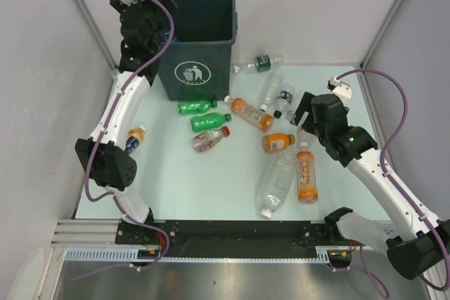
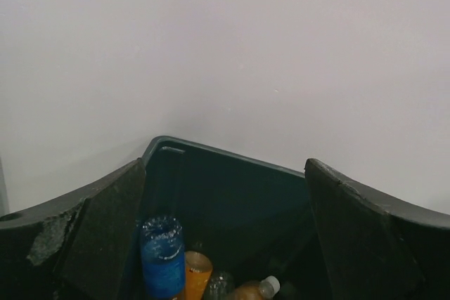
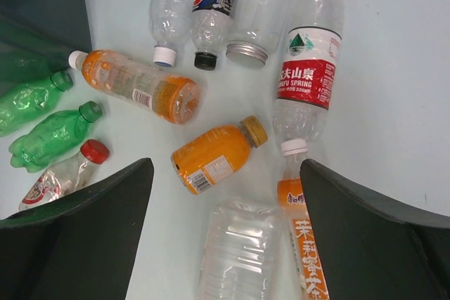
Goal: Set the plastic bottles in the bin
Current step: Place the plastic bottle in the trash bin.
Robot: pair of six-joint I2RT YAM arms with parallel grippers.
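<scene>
Pale counter (image 1: 197, 180) carried loose plastic bottles (image 1: 278, 184); others lay inside the bin (image 1: 200, 40). Left claw (image 2: 225, 244) stood spread and empty above the bin. Right claw (image 3: 225, 244) hung spread over the squat orange bottle (image 3: 214, 154); crowded neighbours could cause a double pinch or send it rolling.

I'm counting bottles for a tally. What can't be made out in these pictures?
- Bin contents: top view, its walls hide the inside; left wrist view, the bottom edge crops them.
- Red-labelled bottle: top view, the right gripper largely covers it.
- Clear bottle: right wrist view, cropped by the bottom edge.
</scene>
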